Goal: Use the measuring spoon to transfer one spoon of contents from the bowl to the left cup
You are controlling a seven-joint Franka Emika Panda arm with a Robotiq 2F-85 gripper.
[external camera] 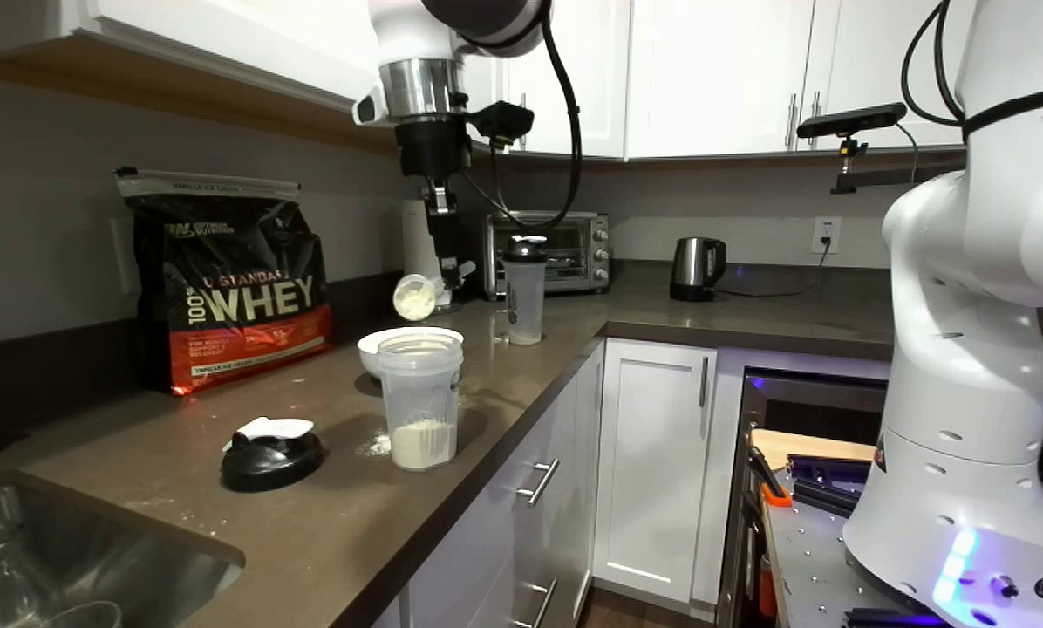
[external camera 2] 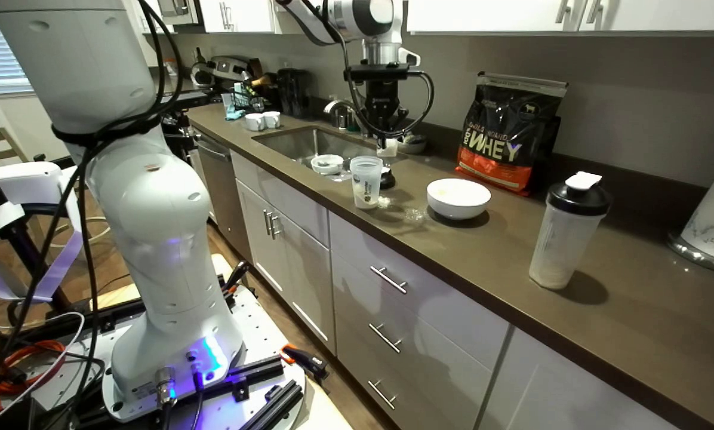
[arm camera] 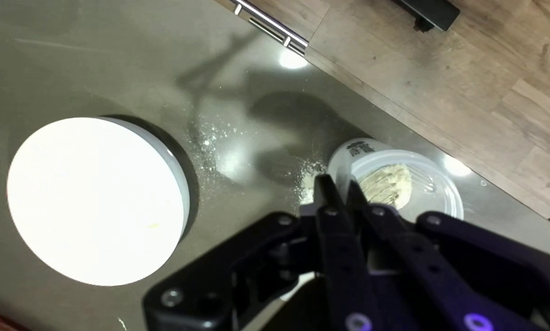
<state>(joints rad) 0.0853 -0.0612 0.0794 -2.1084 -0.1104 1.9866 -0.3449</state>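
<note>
One downward gripper with scoop

Gripper: matt black, metal screw heads. Measuring spoon, at the gripper tip: translucent plastic. Open cup, below: smooth translucent plastic. Bowl, below, to one side: smooth, glossy. Countertop, beneath: smooth, reflective. Bag, well apart: glossy creased film. Arm collar, above: polished metal.
</note>
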